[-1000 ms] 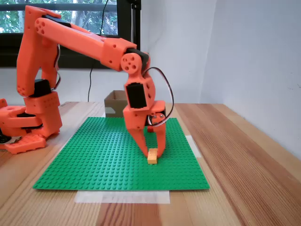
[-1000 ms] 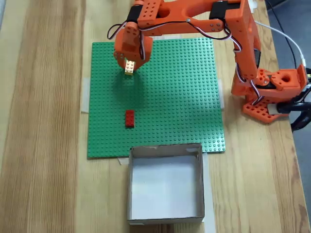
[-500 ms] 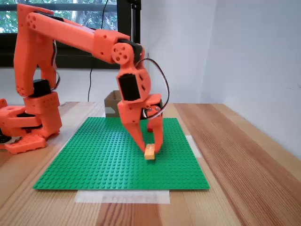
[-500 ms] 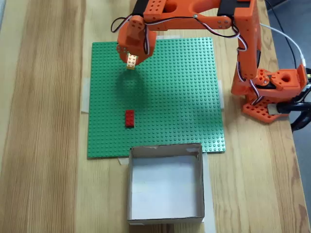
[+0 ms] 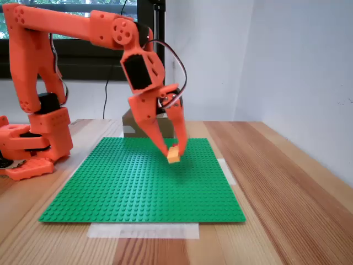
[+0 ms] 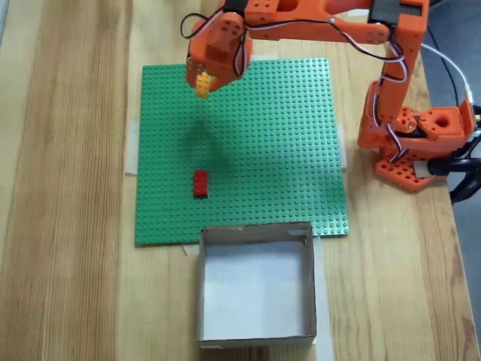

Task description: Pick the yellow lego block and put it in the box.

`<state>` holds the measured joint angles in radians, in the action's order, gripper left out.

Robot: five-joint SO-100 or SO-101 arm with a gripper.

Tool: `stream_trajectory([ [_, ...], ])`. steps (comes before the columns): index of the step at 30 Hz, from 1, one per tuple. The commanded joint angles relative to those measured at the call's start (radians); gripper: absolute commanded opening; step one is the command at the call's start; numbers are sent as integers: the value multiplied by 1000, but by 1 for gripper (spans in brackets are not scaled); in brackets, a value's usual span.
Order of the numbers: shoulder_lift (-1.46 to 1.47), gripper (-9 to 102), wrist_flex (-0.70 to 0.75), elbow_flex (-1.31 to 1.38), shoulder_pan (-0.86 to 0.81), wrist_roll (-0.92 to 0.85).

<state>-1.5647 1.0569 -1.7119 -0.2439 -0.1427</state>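
The yellow lego block (image 5: 174, 155) (image 6: 202, 84) hangs above the green baseplate (image 5: 127, 182) (image 6: 263, 135), pinched between the tips of my orange gripper (image 5: 172, 153) (image 6: 201, 83), which is shut on it. The block is tilted and clear of the plate in both fixed views. The box (image 6: 255, 331) stands open at the near edge of the plate in a fixed view looking down; in the side fixed view a corner of the box (image 5: 131, 118) shows behind the arm.
A small red brick (image 6: 200, 183) lies on the baseplate between the gripper and the box. The arm's orange base (image 6: 417, 143) (image 5: 33, 149) stands beside the plate. White tape (image 5: 143, 231) holds the plate's edges to the wooden table.
The gripper has risen with the yellow block, lifting it off the baseplate. The red brick and box have not moved.
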Motion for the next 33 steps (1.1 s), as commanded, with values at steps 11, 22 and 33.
stream_trajectory([
  [11,-239,5,35,-91,95,26],
  [22,-396,5,86,-137,207,54],
  [33,-500,5,158,-135,383,120],
])
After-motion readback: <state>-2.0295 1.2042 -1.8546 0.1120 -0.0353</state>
